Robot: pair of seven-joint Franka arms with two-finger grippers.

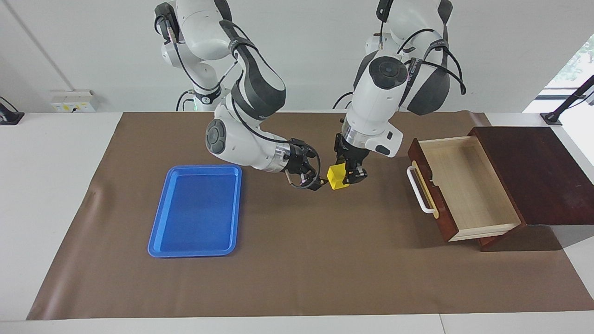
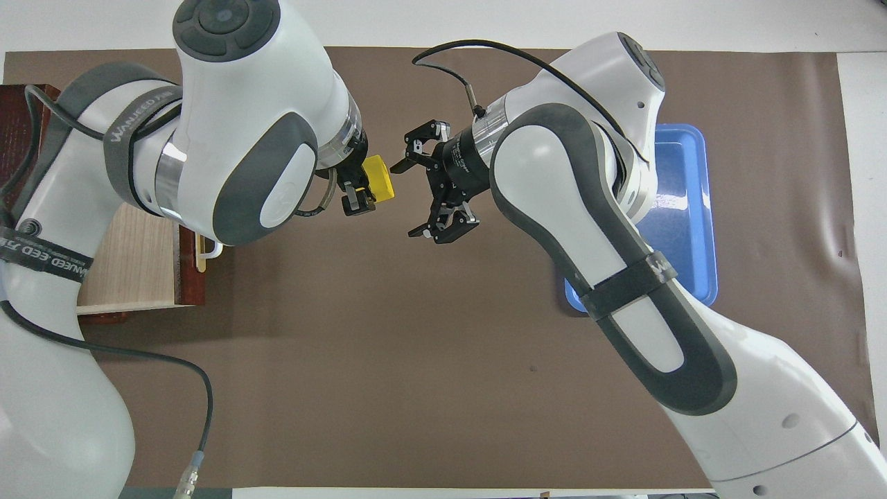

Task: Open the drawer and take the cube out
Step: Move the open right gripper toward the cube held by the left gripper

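Note:
The dark reddish-brown drawer (image 1: 464,188) stands pulled open at the left arm's end of the table. Its pale wood interior is empty and its white bar handle (image 1: 419,190) faces the middle of the table. It also shows in the overhead view (image 2: 132,256), partly under the left arm. My left gripper (image 1: 349,175) (image 2: 360,177) is shut on the small yellow cube (image 1: 338,177) (image 2: 379,177) and holds it in the air over the mat's middle. My right gripper (image 1: 318,182) (image 2: 410,199) is open, level with the cube and close beside it, with its fingers pointing at it. It does not touch the cube.
A blue plastic tray (image 1: 195,211) (image 2: 682,208) lies on the brown mat toward the right arm's end, with nothing in it. The drawer's dark cabinet (image 1: 529,171) sits at the mat's edge.

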